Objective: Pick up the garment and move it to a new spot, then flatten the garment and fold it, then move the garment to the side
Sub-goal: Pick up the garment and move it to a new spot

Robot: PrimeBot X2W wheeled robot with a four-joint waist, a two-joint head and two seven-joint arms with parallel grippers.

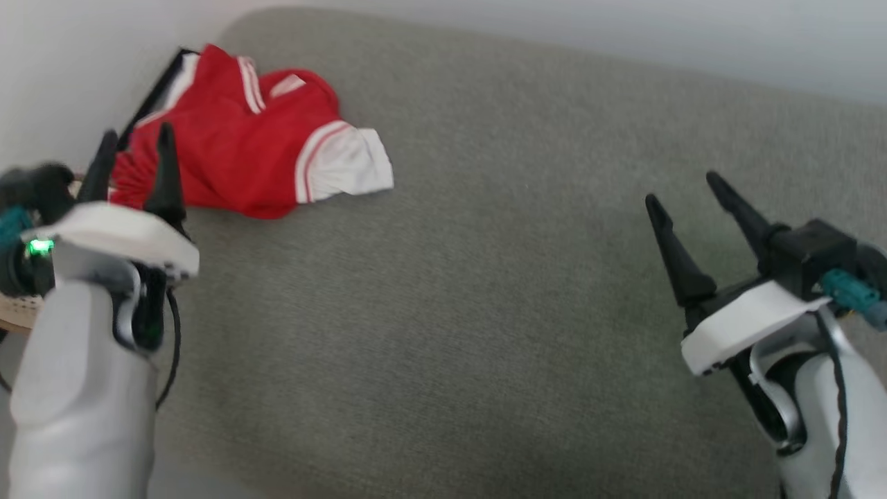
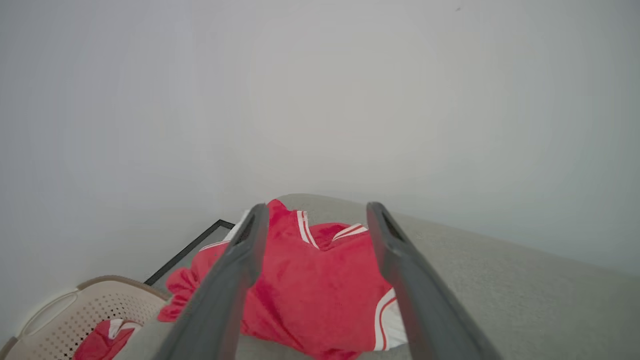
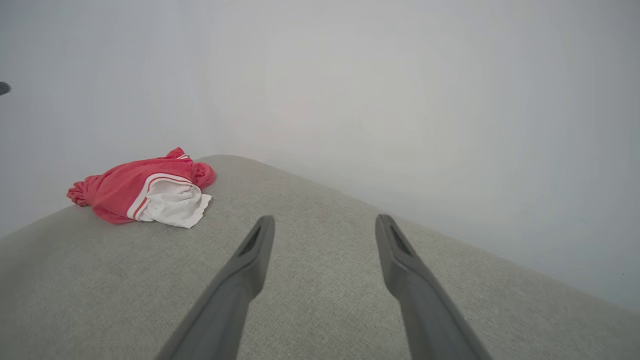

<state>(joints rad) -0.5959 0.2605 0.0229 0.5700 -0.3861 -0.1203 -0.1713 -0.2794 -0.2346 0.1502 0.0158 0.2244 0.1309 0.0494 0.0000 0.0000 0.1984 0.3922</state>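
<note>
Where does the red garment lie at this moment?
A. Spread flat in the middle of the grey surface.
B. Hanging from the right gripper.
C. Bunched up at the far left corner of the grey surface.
C: the garment lies bunched at the far left corner of the grey surface, before the open left gripper; the right gripper is open and well apart from it.

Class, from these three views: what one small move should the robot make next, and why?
Probably ease the left gripper forward and down onto the garment. The shirt lies crumpled and ungrasped in the far-left corner of the grey surface. The left gripper is open, its fingers framing the fabric in its wrist view, while the right gripper is open and far away.
</note>
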